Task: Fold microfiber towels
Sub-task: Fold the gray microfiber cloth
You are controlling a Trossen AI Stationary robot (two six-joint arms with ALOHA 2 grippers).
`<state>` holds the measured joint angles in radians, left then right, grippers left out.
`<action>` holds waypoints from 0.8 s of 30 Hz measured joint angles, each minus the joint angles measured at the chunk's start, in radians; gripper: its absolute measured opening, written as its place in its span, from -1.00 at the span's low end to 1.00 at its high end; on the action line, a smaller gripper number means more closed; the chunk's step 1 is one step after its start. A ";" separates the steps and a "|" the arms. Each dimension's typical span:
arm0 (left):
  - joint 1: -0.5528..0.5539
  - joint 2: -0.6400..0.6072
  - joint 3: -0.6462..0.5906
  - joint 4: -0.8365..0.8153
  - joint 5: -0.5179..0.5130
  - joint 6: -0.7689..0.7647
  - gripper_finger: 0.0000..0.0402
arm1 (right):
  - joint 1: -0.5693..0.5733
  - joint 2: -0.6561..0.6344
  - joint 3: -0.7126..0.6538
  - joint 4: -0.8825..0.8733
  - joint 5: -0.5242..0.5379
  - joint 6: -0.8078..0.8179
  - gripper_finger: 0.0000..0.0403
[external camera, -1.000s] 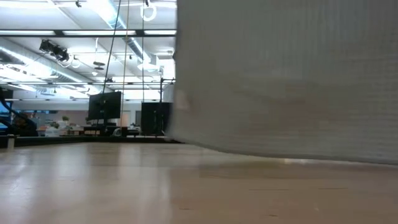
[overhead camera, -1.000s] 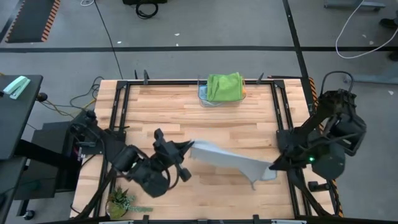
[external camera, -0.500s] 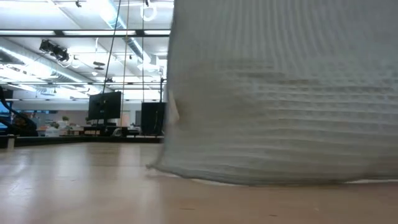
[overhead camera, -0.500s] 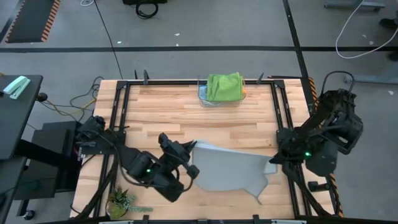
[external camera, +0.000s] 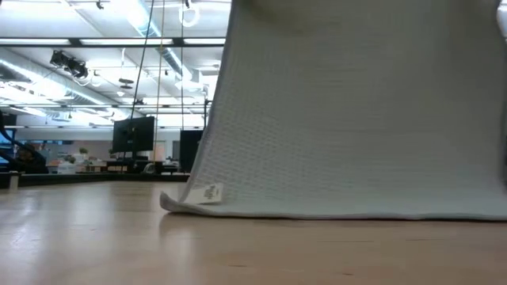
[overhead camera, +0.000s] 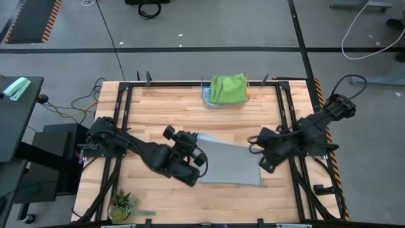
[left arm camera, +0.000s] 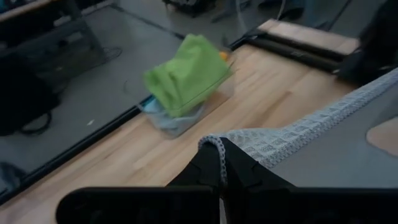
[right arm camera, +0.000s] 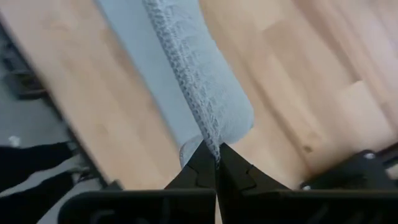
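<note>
Light grey towel (overhead camera: 229,166) held over mid-desk (overhead camera: 158,107), near edge touching wood, one far corner pinched in each closed gripper: left (overhead camera: 193,139), right (overhead camera: 259,152). Unfolded yet; green towel (overhead camera: 228,88) waiting in far tray.

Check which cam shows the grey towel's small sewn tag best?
Low view: the tag sits at the grey towel's bottom corner, by the tabletop. High view shows most of the towel, no tag; both wrist views show only pinched edges.
</note>
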<state>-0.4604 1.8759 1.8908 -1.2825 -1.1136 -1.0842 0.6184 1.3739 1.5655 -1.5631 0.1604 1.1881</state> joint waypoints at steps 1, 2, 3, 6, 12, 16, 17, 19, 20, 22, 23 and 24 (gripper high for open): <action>0.011 0.000 0.000 -0.012 0.014 -0.006 -0.98 | -0.024 0.000 -0.014 0.000 0.000 -0.018 -1.00; 0.024 0.002 0.000 -0.022 0.030 -0.008 -0.98 | -0.050 0.000 -0.028 0.000 0.000 -0.038 -1.00; 0.035 0.005 0.000 -0.027 0.040 -0.005 -0.98 | -0.074 0.000 -0.042 -0.002 -0.001 -0.058 -1.00; 0.061 0.014 0.000 -0.032 0.050 -0.004 -0.98 | -0.151 -0.001 -0.082 -0.005 -0.008 -0.113 -1.00; 0.121 0.043 -0.001 -0.076 0.139 -0.003 -0.98 | -0.280 -0.002 -0.154 0.029 -0.011 -0.246 -1.00; 0.173 0.069 0.000 -0.095 0.206 -0.001 -0.98 | -0.359 -0.002 -0.188 0.059 0.000 -0.319 -1.00; 0.188 0.077 0.000 -0.097 0.222 0.008 -0.98 | -0.377 -0.002 -0.194 0.075 0.002 -0.332 -1.00; 0.215 0.086 0.000 -0.086 0.259 0.033 -0.98 | -0.409 -0.002 -0.208 0.094 0.003 -0.360 -1.00; 0.227 0.088 0.000 -0.083 0.280 0.048 -0.98 | -0.421 -0.002 -0.214 0.100 0.003 -0.372 -1.00; 0.249 0.096 0.000 -0.063 0.311 0.072 -0.98 | -0.435 -0.003 -0.234 0.133 0.007 -0.393 -1.00; 0.259 0.100 0.000 -0.053 0.326 0.079 -0.98 | -0.439 -0.002 -0.246 0.138 0.006 -0.396 -1.00; 0.266 0.103 -0.001 -0.054 0.350 0.083 -0.98 | -0.440 -0.002 -0.257 0.143 0.004 -0.397 -1.00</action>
<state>-0.1944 1.9792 1.8902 -1.3364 -0.7639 -1.0008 0.1788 1.3724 1.3089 -1.4202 0.1641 0.7915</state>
